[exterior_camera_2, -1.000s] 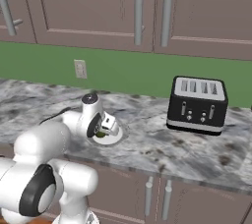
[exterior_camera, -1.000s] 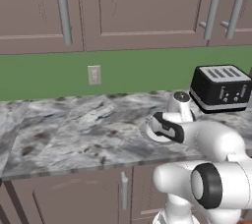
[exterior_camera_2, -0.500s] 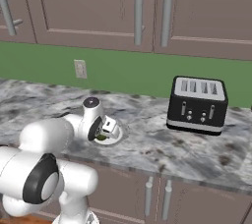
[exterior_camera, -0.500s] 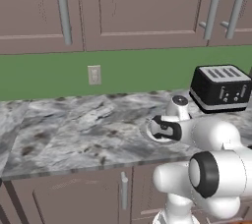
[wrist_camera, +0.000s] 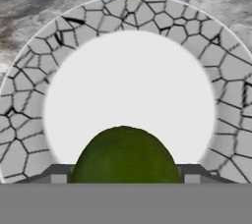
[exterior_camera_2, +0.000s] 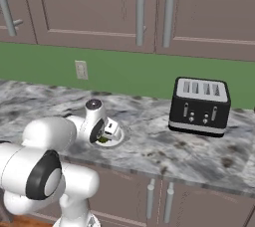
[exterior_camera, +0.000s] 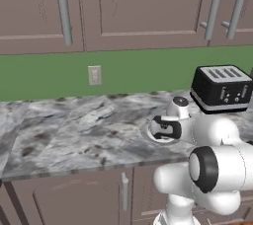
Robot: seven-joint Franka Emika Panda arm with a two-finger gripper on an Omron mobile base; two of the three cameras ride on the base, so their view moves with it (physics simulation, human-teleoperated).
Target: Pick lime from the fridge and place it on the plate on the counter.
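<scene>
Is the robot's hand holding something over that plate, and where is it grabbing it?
Yes: a small dark green round lime sits in the gripper, one finger on each of its sides, above the white plate with the cracked grey rim.

Marbled counter (exterior_camera_2: 149,144) — plate (wrist_camera: 29,80); toaster (exterior_camera_2: 199,105)

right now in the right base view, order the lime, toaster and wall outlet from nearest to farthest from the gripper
1. lime, at the gripper, over the plate.
2. wall outlet, up on the green backsplash, behind it.
3. toaster, farthest, off to the right on the counter.
</scene>
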